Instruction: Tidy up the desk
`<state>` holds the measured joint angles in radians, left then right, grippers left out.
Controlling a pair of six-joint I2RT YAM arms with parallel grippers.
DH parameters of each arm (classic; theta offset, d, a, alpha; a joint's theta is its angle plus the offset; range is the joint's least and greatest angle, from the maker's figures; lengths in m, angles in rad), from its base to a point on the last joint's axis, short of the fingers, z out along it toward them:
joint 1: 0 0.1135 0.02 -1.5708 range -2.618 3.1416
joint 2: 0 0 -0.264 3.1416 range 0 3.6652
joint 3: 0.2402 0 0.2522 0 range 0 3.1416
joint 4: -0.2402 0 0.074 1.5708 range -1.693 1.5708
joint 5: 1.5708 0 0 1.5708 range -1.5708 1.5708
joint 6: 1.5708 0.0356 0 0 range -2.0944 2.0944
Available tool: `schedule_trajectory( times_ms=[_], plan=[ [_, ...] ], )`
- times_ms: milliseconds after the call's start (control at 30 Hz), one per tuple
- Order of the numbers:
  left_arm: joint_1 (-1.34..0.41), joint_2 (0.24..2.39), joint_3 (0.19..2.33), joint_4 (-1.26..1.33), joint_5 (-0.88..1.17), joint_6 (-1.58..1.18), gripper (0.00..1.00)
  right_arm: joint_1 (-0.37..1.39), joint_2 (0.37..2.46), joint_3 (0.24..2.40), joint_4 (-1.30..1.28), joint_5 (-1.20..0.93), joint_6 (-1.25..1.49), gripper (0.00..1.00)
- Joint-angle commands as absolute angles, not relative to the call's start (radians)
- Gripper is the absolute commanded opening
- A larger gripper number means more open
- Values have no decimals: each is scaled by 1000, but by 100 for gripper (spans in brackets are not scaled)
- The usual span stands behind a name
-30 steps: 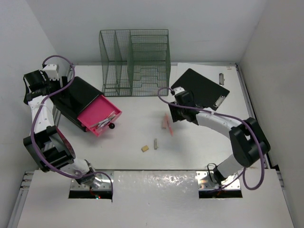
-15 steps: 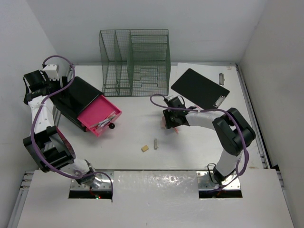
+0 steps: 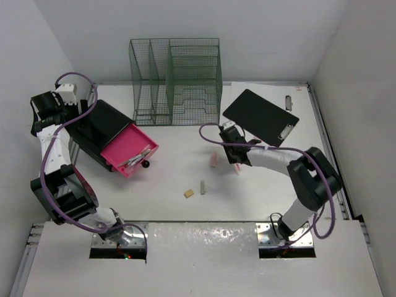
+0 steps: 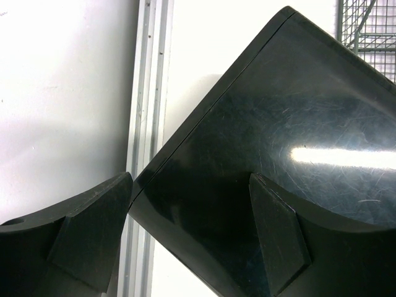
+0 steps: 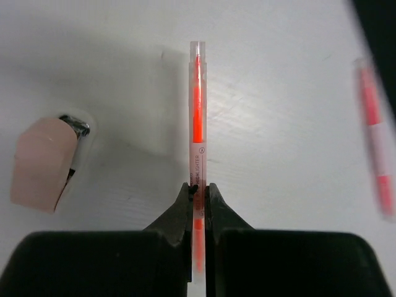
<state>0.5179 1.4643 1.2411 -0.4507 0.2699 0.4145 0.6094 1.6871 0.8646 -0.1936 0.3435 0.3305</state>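
The desk (image 3: 266,198) is a white tabletop between white walls. My right gripper (image 5: 198,189) is shut on a thin orange highlighter (image 5: 197,111), which points straight out from the jaws just above the desk. In the top view this gripper (image 3: 234,159) is mid-desk, with the highlighter (image 3: 237,167) at its tip. A small pale pink item (image 5: 42,162) lies just left of it. My left gripper (image 4: 185,238) stands open over the back corner of a glossy black drawer box (image 4: 278,124), one finger on each side of the corner, at the far left (image 3: 52,106).
The box's pink drawer (image 3: 129,148) is pulled open with items inside. A green wire file rack (image 3: 175,80) stands at the back. A black clipboard (image 3: 260,116) lies back right. A tan block (image 3: 189,193) and a grey piece (image 3: 202,187) lie near the front.
The right gripper came down beside the pink item, closed on the highlighter and drew it slightly right. The left arm has not moved.
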Motion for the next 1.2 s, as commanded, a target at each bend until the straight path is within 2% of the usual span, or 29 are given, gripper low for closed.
schedule_trajectory(
  times_ms=[0,100,167,300,367,500,633,833,933,967,1067,1100,1167],
  plan=[
    [514,1445,1233,-465,256,428,75,618,1533,916,-124,483,174,0],
    [514,1450,1238,-465,261,423,75,762,1479,982,41,514,-129,0],
    [514,1450,1238,-466,262,420,75,837,1511,1032,201,456,-257,0],
    [514,1448,1238,-479,262,422,75,980,1680,1260,261,118,-481,0],
    [514,1447,1238,-485,258,426,75,1012,1764,1356,238,42,-556,0],
    [512,1447,1235,-497,248,445,75,1032,1972,1547,223,-104,-612,0],
    [514,1448,1220,-495,247,456,75,1035,2084,1724,145,-208,-604,0],
    [514,1451,1212,-486,244,460,75,1045,2129,1755,90,-258,-581,0],
    [515,1457,1213,-485,245,457,75,1045,2129,1752,71,-270,-572,9],
    [512,1457,1215,-485,245,456,75,1045,2129,1752,66,-270,-572,22],
    [512,1459,1216,-489,249,453,75,1045,2122,1750,61,-258,-566,34],
    [512,1457,1218,-489,249,453,75,1045,2108,1747,63,-252,-558,42],
    [514,1457,1220,-494,247,453,75,1045,2089,1727,80,-242,-555,45]
  ],
)
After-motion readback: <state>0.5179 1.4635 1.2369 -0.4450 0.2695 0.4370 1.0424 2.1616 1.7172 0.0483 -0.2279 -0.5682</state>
